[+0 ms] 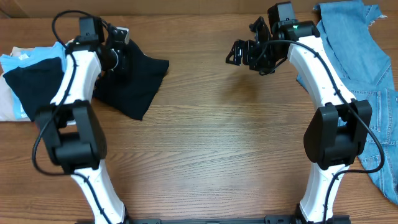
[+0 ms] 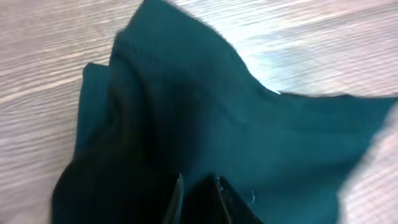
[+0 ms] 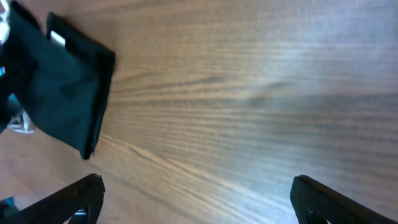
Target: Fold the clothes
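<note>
Overhead: left tool (image 1: 122,57) pinches dark garment (image 1: 142,84); right tool (image 1: 239,55) spread, well apart.

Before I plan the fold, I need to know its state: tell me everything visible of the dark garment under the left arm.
The dark garment is soft cloth, black from overhead and deep teal in the left wrist view, with a stitched hem along one edge. It lies crumpled and unfolded on the wooden table. The left gripper pinches a raised fold of it.

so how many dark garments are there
2: one dark garment held by the left gripper, a second dark garment on the pile at the left. The left arm hides the gap, so they may join.
</note>
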Controlling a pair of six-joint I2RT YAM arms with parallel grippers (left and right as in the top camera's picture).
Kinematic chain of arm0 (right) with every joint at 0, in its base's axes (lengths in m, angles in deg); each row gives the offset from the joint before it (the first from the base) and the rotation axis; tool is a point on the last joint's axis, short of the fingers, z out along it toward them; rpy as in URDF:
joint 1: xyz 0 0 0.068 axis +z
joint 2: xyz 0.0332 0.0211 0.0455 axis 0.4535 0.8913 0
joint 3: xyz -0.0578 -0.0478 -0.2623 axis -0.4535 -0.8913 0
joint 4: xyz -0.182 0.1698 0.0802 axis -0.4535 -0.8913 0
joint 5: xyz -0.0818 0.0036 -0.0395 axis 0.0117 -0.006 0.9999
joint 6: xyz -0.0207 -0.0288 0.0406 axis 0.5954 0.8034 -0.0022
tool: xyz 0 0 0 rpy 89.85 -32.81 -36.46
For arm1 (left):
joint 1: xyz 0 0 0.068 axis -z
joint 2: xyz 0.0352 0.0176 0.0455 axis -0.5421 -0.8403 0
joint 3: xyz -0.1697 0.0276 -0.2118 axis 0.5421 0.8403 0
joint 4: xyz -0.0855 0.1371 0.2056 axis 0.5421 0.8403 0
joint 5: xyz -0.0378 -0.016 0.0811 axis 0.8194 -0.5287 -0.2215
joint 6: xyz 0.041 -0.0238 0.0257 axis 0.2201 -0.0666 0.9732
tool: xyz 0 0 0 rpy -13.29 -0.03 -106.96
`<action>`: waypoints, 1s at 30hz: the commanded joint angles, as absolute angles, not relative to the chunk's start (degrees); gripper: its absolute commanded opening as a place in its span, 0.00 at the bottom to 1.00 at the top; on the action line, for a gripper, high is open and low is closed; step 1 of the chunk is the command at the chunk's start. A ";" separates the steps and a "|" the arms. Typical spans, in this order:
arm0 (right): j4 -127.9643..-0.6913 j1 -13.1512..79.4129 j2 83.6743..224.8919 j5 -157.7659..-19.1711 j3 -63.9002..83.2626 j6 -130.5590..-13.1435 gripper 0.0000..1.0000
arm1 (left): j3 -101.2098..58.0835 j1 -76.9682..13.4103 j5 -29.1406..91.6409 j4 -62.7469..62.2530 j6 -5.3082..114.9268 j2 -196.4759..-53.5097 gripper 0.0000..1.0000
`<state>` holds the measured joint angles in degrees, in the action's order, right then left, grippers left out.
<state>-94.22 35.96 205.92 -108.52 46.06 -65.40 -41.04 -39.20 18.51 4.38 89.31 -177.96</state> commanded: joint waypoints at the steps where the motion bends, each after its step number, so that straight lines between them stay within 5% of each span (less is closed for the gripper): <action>1: -95.55 35.85 205.33 -108.52 46.70 -63.79 1.00 | -40.32 -38.59 18.51 2.41 83.65 -182.73 0.21; 13: -97.30 35.85 205.33 -108.50 46.70 -62.74 1.00 | -40.58 -36.88 18.53 7.30 80.09 -187.58 0.27; 21: -97.85 35.85 205.33 -106.77 46.70 -60.86 1.00 | -40.58 -37.06 19.32 25.36 56.61 -187.58 0.22; 30: -97.89 35.85 205.33 -105.22 46.70 -60.44 1.00 | -45.21 -37.28 24.04 23.54 58.93 -181.83 0.26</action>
